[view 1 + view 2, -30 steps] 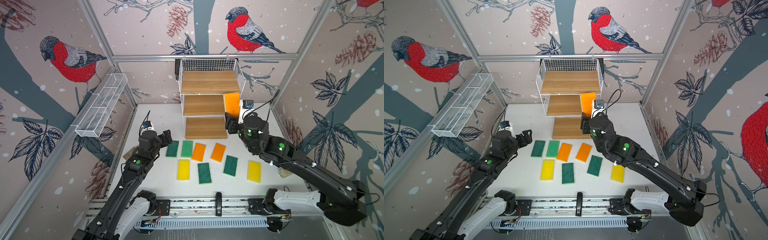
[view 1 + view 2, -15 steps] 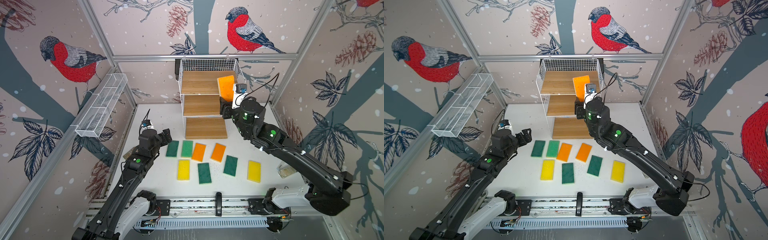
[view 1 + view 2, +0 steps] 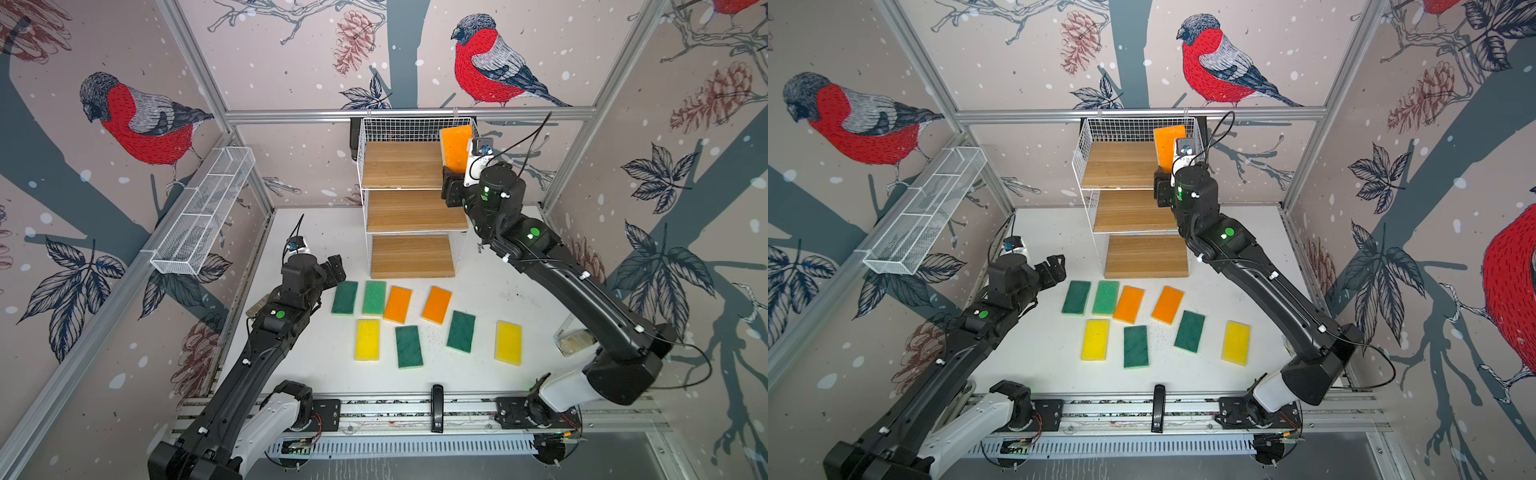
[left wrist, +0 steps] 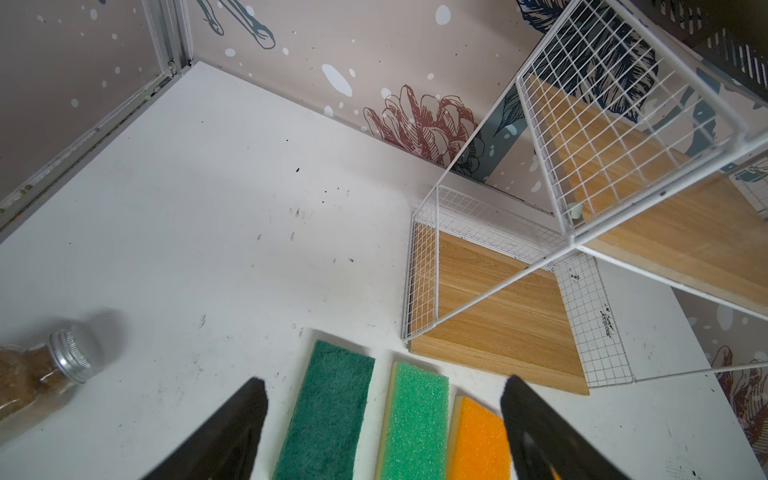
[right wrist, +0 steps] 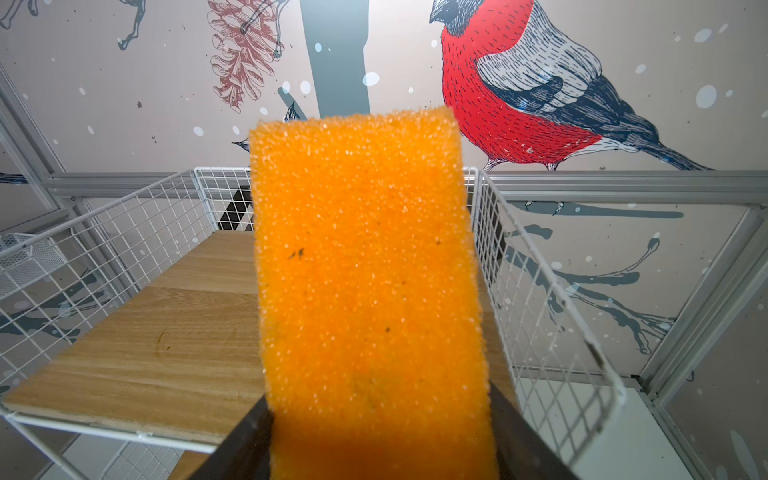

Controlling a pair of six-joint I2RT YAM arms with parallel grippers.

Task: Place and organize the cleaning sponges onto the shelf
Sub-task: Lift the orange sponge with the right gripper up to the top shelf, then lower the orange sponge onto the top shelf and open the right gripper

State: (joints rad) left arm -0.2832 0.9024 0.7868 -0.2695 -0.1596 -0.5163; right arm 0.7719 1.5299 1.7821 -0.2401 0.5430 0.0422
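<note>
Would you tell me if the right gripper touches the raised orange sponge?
Touching: the right wrist view shows the right gripper clamping the raised orange sponge by both edges.

Stereo pair high overhead; wrist cameras close, facing shelf (image 4: 498,307).

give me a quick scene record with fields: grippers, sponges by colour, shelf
right gripper: shut on one orange sponge, held on end over the right end of the top board
left gripper: open, empty, near the green sponges
on table: four green sponges, two orange sponges, two yellow sponges
shelf: three boards, no sponge lying on any
other: jar on its side near the left arm
</note>
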